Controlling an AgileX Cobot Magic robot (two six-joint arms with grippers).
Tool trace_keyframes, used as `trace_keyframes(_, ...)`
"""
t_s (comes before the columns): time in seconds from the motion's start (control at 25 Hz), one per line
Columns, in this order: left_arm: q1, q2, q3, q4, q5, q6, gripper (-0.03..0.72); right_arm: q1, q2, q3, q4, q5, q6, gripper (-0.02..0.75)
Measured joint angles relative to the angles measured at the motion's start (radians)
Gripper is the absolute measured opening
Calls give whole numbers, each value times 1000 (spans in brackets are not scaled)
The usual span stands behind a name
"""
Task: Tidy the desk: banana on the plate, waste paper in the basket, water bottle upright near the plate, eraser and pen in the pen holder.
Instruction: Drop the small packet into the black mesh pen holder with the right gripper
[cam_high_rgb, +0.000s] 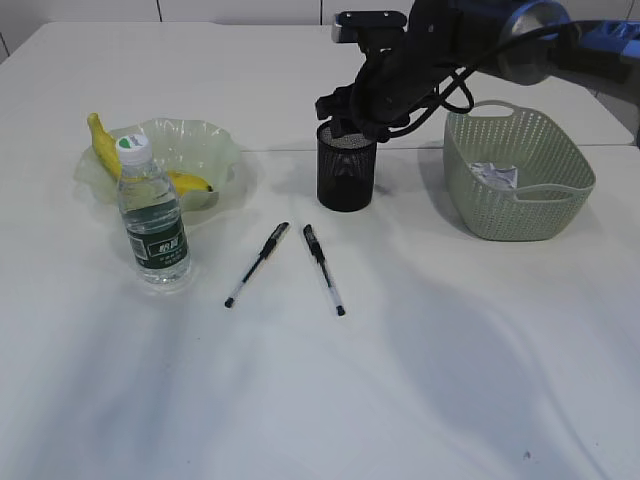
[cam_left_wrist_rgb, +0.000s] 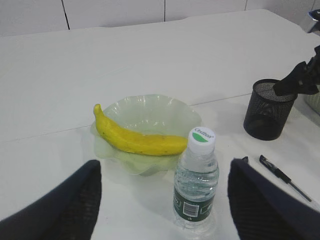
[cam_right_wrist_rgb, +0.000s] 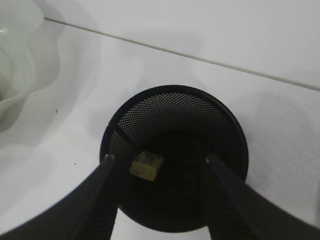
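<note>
The yellow banana (cam_high_rgb: 105, 152) lies on the pale green plate (cam_high_rgb: 222, 140). The water bottle (cam_high_rgb: 152, 213) stands upright in front of the plate. Two black pens (cam_high_rgb: 257, 263) (cam_high_rgb: 323, 268) lie on the table. My right gripper (cam_right_wrist_rgb: 157, 160) is open right above the black mesh pen holder (cam_high_rgb: 346, 168), and the yellowish eraser (cam_right_wrist_rgb: 146, 165) lies loose inside the holder. Crumpled waste paper (cam_high_rgb: 496, 176) lies in the green basket (cam_high_rgb: 560, 180). My left gripper (cam_left_wrist_rgb: 162, 172) is open and empty, back from the bottle (cam_left_wrist_rgb: 197, 183) and banana (cam_left_wrist_rgb: 135, 140); it is out of the exterior view.
A seam line (cam_high_rgb: 280, 150) runs across the white table behind the plate and holder. The right arm's cables hang above the holder's rim. The basket stands at the right, close to the holder.
</note>
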Motion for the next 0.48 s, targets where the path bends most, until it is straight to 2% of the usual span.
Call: trace_keyframes(0.48, 0, 0, 0, 0, 2, 0, 552, 0, -112, -107, 2, 311, 0, 392)
